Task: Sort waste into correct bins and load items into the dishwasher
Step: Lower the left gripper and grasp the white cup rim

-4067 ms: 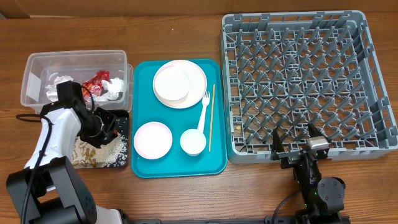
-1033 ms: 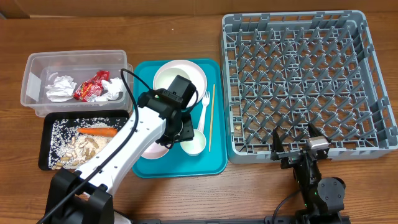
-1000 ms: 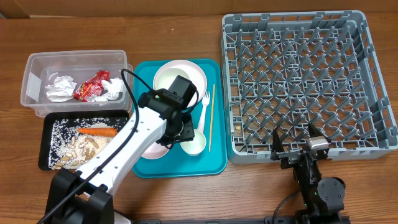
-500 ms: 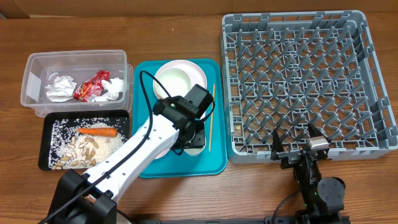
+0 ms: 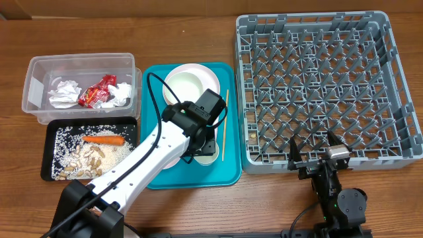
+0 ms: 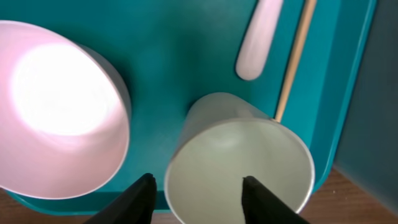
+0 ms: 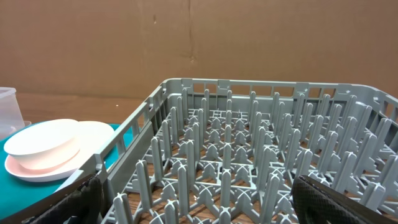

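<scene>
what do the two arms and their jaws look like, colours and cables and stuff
The left arm has white rounded links with black joints, a thin black cable looping beside it, and a black boxy head ending in flat black jaws. The right arm is black all over, with a small silver block near the wrist and thin dark jaws.

the left arm (image 5: pixel 155 151), earlier over the black tray (image 5: pixel 44 149) by the left edge of the table (image 5: pixel 13 79), now reaches the front right corner of the teal tray (image 5: pixel 229 173), left gripper (image 6: pixel 198 182) straddling the wall of the small white cup (image 6: pixel 239 165).
</scene>
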